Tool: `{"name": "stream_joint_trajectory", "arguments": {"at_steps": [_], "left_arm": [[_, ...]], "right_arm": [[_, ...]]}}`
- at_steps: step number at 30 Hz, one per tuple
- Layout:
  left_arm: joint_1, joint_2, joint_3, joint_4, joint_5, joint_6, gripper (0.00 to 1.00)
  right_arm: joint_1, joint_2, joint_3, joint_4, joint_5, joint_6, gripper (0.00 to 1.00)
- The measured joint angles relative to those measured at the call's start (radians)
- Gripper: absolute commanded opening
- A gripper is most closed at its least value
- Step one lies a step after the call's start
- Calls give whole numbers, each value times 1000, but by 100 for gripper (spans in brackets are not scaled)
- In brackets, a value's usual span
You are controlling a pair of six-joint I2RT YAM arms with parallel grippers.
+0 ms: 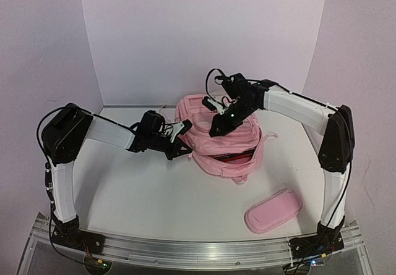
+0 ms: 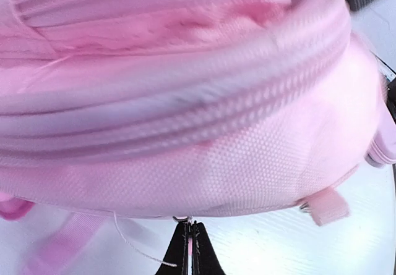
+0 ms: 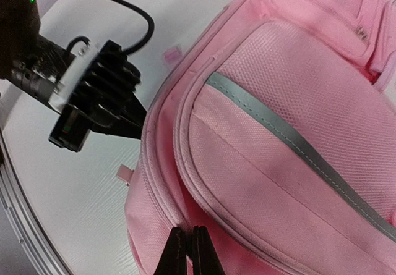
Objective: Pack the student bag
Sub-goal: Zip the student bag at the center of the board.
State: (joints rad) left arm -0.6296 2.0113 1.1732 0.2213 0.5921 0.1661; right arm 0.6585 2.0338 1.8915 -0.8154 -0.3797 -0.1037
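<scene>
The student bag, a big pink backpack with a grey stripe, lies mid-table, and its front opening shows a dark inside. My left gripper is at its left side. In the left wrist view it is shut on a thin pink zip pull under the bag, with a metal ring at the fingertips. My right gripper is over the bag's top. In the right wrist view it has its fingers nearly together against the zip seam of the bag. Whether they pinch the fabric is unclear.
A small oblong pink pencil case lies on the white table near the front right. A pink strap loop sticks out at the bag's right. A metal rail runs along the near edge.
</scene>
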Motion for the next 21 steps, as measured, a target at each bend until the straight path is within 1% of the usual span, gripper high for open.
{"name": "stream_joint_trajectory", "arguments": {"at_steps": [2, 4, 5, 7, 8, 12, 17, 19, 21], "left_arm": [[0, 0, -4, -12, -10, -31, 0], [7, 0, -5, -13, -11, -59, 0], [11, 0, -5, -13, -11, -67, 0], [17, 0, -4, -22, -11, -69, 0], [20, 0, -4, -30, -11, -66, 0], [25, 0, -2, -56, -12, -55, 0], [19, 0, 8, -100, -16, -13, 0], [13, 0, 14, -112, -18, 1, 0], [4, 0, 18, -119, -19, 14, 0]], "right_arm": [[-13, 0, -48, -6, -34, -21, 65], [-32, -1, -69, -22, -64, -36, 82], [-43, -1, -72, -30, -77, -43, 87], [-74, -3, -72, -47, -102, -58, 96], [-95, -5, -72, -55, -114, -63, 98], [-218, -13, -73, -96, -151, -61, 98], [-375, -19, -117, -99, -133, -63, 98], [-404, -19, -161, -99, -132, -65, 97], [-405, -15, -201, -109, -148, -65, 94]]}}
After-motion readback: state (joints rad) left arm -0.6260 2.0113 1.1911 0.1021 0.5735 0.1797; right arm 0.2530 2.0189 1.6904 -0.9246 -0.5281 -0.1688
